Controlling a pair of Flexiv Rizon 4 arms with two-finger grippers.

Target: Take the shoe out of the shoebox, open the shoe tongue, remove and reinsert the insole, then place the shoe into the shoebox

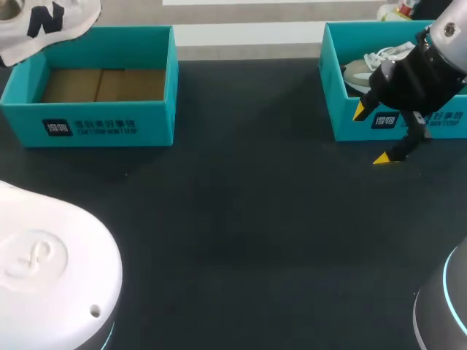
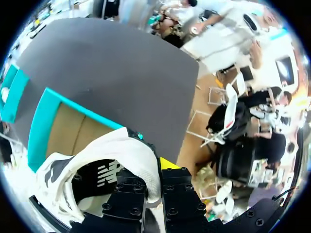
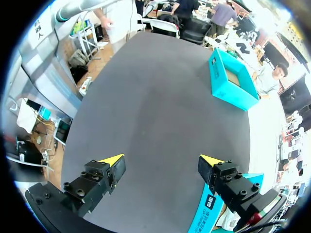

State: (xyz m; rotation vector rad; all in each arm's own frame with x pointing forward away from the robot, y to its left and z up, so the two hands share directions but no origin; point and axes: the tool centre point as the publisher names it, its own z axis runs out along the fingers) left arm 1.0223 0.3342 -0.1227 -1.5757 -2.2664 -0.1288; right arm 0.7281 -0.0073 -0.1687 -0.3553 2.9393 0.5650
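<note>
Aloft, left end effector [image 2: 151, 170] grips white shoe [image 2: 112, 150]; right end effector [image 1: 371, 136] wide beside box [image 1: 339, 98] holding second shoe [image 1: 357, 73].

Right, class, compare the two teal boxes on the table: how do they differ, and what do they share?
The left box is empty, its brown cardboard floor bare; the right box holds a shoe. A white shoe, held by the left hand, hangs over the left box's back corner; the open right hand covers part of the right box's front. Both are teal, open-topped, with a dark front label.
</note>
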